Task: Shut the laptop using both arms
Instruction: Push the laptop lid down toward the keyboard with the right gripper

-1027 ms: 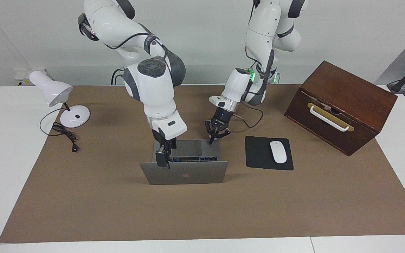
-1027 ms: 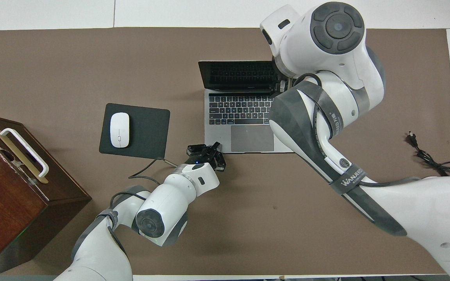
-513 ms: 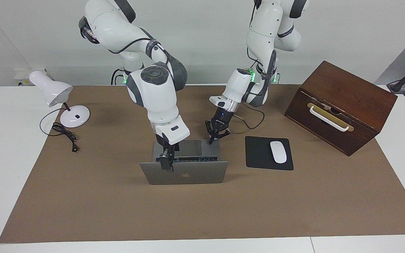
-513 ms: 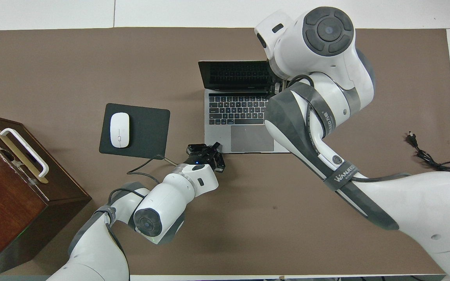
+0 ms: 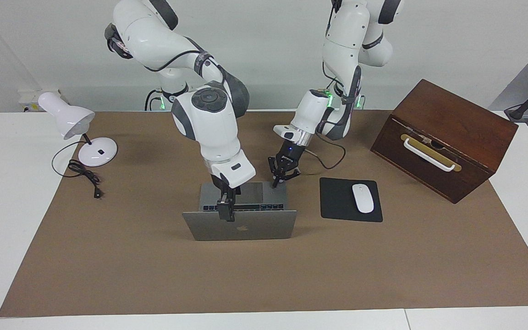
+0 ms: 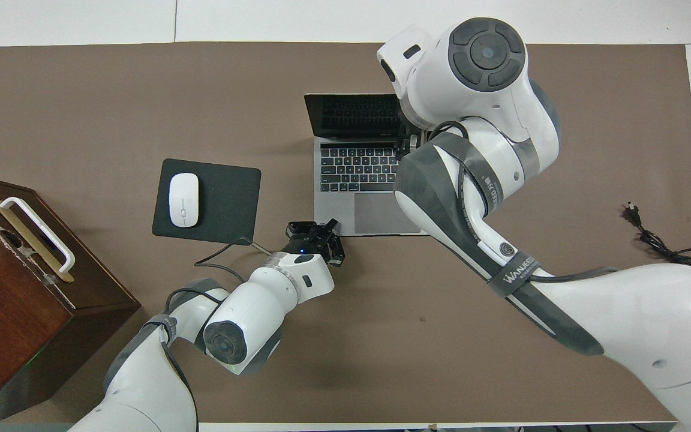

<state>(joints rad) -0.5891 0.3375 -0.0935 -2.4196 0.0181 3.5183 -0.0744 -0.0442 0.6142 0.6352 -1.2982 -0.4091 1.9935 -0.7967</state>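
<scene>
Laptop (image 5: pixel 241 220), mid-surface, lid upright: right gripper (image 5: pixel 226 211), fingers wide open at lid's top edge, has slid toward its middle; left gripper (image 5: pixel 280 179) pins base corner, opening indiscernible; closing barely begun.

Robot lab, two arms (image 5: pixel 209 123), papered table (image 5: pixel 154 275)

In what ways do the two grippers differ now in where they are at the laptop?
The right gripper is at the top edge of the laptop lid, while the left gripper is at the base's corner nearest the robots, toward the mouse pad. The right gripper hangs nearly straight down; the left gripper comes in tilted. Both are at the laptop, which is open.
</scene>
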